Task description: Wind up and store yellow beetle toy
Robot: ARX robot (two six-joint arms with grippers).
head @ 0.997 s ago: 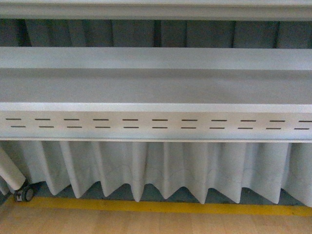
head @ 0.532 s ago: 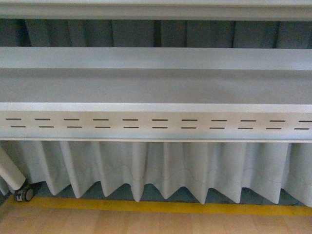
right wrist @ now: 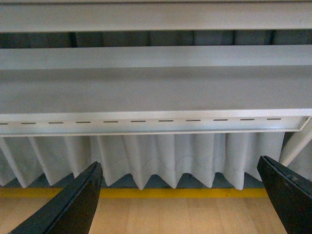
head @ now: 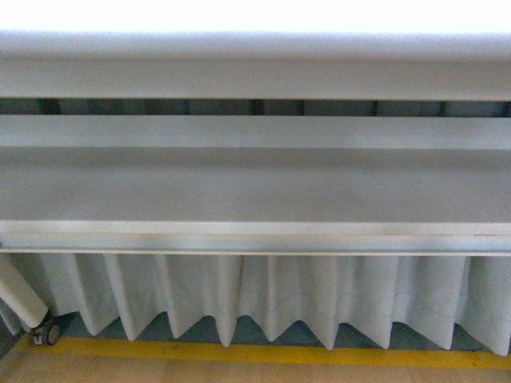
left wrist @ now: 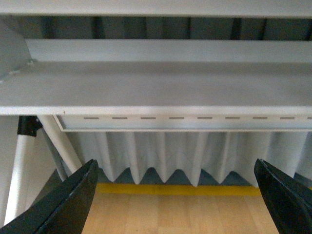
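The left gripper (left wrist: 175, 166) and the right gripper (right wrist: 179, 165) each hold their jaws wide apart, two black fingers (left wrist: 63, 207) per gripper, gripping and touching nothing. Ahead runs one long pale grey surface (head: 255, 187), with one pleated grey curtain (head: 263, 291) beneath it, one yellow floor line (head: 263, 349), a wooden floor (left wrist: 170, 214) and one caster (head: 46, 331). I cannot tell where the yellow beetle toy is.

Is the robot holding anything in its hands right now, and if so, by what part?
Nothing is held. The left hand and the right hand are both open and empty, and no toy is in view.
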